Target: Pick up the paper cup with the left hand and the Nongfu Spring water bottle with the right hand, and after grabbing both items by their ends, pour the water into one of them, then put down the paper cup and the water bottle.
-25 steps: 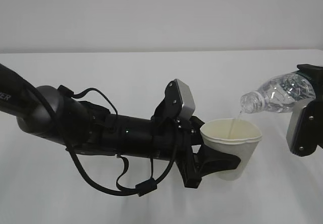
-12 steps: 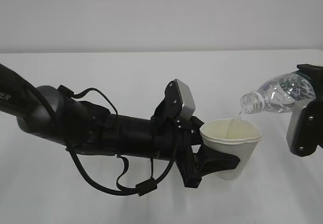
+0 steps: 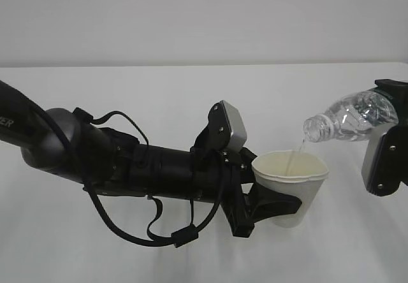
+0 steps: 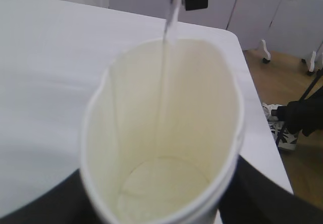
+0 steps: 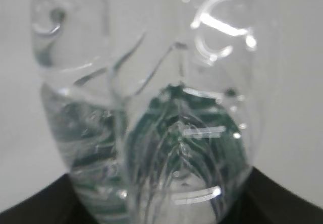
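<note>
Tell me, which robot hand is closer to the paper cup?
Left. The left hand is clamped around the paper cup. The right hand is off to the cup's right and higher, holding the tilted Nongfu Spring water bottle apart from it.

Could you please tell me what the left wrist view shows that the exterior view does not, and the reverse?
Only the left wrist view looks down into the paper cup, showing water pooled over its bottom, plus the floor beyond the table edge.

Only the exterior view shows the tilted Nongfu Spring water bottle with its open mouth above the cup rim, the right claw holding its far end, and the whole left arm with its claw around the cup.

Both show the cup, the thin stream falling into it, and the white table.
</note>
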`<state>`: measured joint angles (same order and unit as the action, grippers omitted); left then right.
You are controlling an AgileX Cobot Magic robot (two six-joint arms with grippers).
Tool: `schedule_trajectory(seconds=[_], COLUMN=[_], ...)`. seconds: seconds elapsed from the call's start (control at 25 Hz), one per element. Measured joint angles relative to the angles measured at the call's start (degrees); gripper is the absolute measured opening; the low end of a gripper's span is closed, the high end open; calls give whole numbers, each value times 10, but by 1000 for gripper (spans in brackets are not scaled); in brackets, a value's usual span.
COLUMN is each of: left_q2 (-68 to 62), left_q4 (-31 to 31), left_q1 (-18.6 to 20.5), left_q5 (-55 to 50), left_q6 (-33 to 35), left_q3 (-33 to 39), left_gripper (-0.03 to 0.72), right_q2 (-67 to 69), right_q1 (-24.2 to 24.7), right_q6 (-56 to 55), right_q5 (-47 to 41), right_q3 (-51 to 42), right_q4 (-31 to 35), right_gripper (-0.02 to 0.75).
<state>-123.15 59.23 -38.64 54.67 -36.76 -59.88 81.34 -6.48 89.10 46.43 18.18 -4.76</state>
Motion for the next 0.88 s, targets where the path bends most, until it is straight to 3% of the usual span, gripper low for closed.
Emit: schedule_trajectory(seconds=[0.88], left_q2=[0], left_q4=[0], left_q1=[0], left_q5=[0], left_q6=[0], left_q3=[0], left_gripper=[409], right_q2=[0], right_q1=[0], right_q6=[1], right_q5=[0], right_q3=[0], right_q4=[-4], right_gripper=[427])
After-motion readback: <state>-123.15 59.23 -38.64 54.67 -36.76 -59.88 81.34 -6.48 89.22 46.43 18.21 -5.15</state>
